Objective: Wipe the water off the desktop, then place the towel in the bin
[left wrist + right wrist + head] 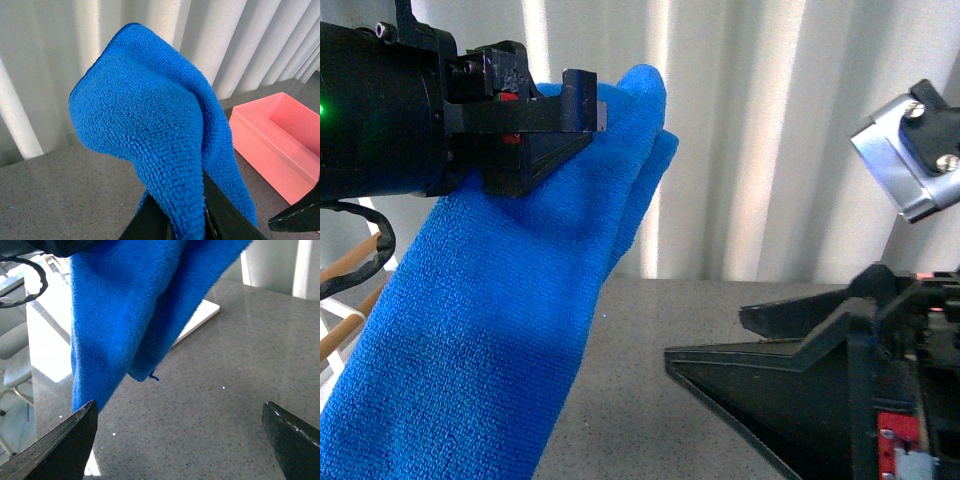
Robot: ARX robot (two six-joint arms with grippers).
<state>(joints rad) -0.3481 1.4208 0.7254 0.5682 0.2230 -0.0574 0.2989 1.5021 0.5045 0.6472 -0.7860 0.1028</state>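
My left gripper (565,125) is shut on the bright blue towel (490,320) and holds it high above the dark grey desktop (650,390); the cloth hangs down long and loose. In the left wrist view the towel (150,130) is pinched between the black fingers (220,215), and the salmon-pink bin (280,145) stands on the desktop (60,195) beyond it. My right gripper (770,345) is open and empty, low over the desktop at the right. In the right wrist view the towel (125,315) hangs beyond the wide-open gripper (182,435), above the desktop (210,390).
A flat white tray (200,317) lies on the desktop behind the hanging towel. Wooden rods (350,290) show at the far left in the front view. Pale curtains (760,140) stand behind the desktop.
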